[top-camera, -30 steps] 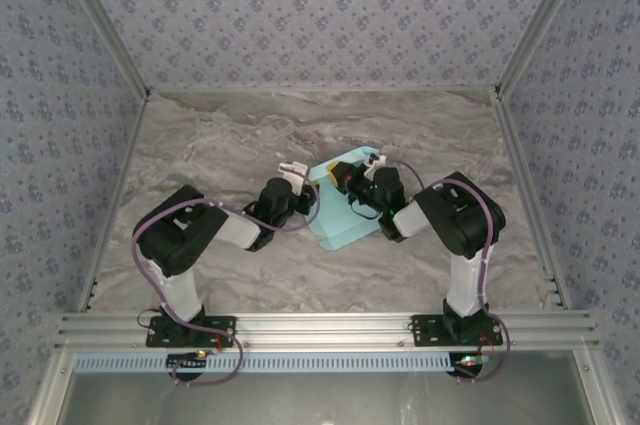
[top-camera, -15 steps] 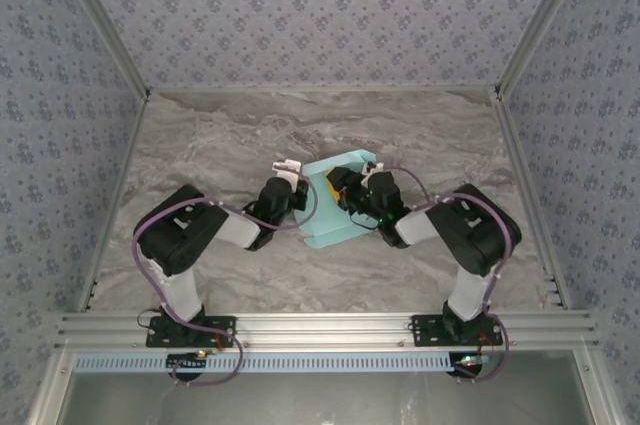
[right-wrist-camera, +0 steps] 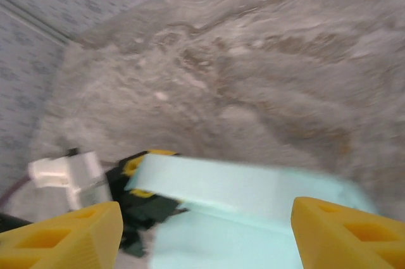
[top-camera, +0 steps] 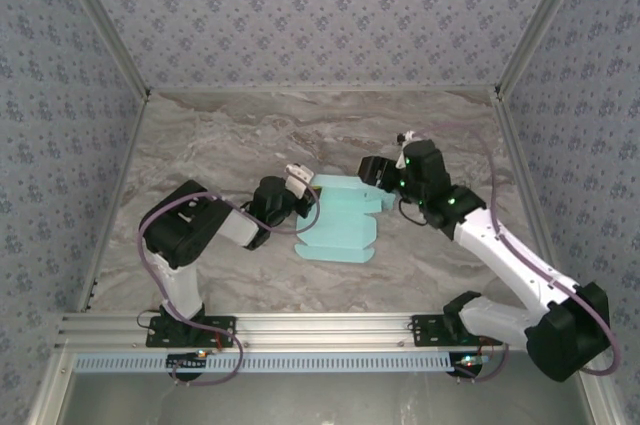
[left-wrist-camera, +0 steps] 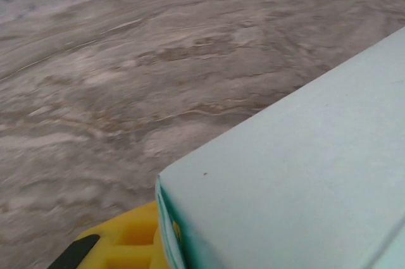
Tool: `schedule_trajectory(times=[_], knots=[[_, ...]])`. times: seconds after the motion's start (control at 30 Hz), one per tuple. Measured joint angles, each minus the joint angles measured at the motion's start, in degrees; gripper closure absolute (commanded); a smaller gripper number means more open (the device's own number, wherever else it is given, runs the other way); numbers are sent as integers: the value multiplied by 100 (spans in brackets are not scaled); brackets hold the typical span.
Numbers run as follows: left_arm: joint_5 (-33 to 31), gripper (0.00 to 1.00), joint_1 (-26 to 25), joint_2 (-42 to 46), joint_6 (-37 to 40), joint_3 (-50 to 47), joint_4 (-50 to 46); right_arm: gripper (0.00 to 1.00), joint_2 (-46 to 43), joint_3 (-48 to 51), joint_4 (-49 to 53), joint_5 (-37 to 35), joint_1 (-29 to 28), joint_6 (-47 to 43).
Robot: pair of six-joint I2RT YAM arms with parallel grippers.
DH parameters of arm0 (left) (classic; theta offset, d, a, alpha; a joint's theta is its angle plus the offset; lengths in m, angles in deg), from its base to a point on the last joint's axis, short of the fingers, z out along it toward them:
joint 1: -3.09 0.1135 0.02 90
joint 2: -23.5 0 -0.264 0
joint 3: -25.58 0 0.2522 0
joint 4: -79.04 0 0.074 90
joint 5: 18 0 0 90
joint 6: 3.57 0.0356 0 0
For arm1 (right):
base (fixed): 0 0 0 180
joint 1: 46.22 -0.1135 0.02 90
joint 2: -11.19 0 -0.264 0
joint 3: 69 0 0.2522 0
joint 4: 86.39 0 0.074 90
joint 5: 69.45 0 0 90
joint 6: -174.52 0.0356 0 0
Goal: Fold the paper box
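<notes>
From above, you see the paper box (top-camera: 340, 223) lying low on the table (top-camera: 220, 135), between your two arms. Your left fingers (top-camera: 297, 177) sit at its left edge. Your right fingers (top-camera: 371, 169) were on the box a moment ago. Now they have let go and pulled back, just off its far right corner, and the box looks flatter and more spread out. In the left wrist view, blue card covers much of the picture. Its edge is tucked against a yellow finger (left-wrist-camera: 120, 243), so the left fingers look pinched on the box. In the right wrist view, your right fingers (right-wrist-camera: 63, 234) stand wide apart with nothing in them, and the box lies below them. So only one arm holds the box now. I think the fold is not done, and the right arm needs a new spot to grab.
</notes>
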Motion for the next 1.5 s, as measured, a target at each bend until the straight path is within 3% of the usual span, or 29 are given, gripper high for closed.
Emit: schedule_trajectory(times=[0.23, 0.57, 0.8, 1.07, 1.5], knots=[[1331, 81, 157, -26, 345, 216, -352, 32, 2085, -1606, 1652, 916, 136, -1930], [1858, 80, 186, -26, 581, 223, -437, 39, 3526, -2391, 2439, 2470, -44, -2931], [1821, 71, 221, -26, 619, 136, -319, 54, 3936, -2647, 2540, 2712, -72, -3051], [1537, 56, 249, -11, 479, -439, 240, 57, 4000, -2656, 2487, 2859, -74, -2879], [669, 59, 153, 170, 365, -855, 726, 57, 3840, -2343, 1921, 2813, -223, -2258]])
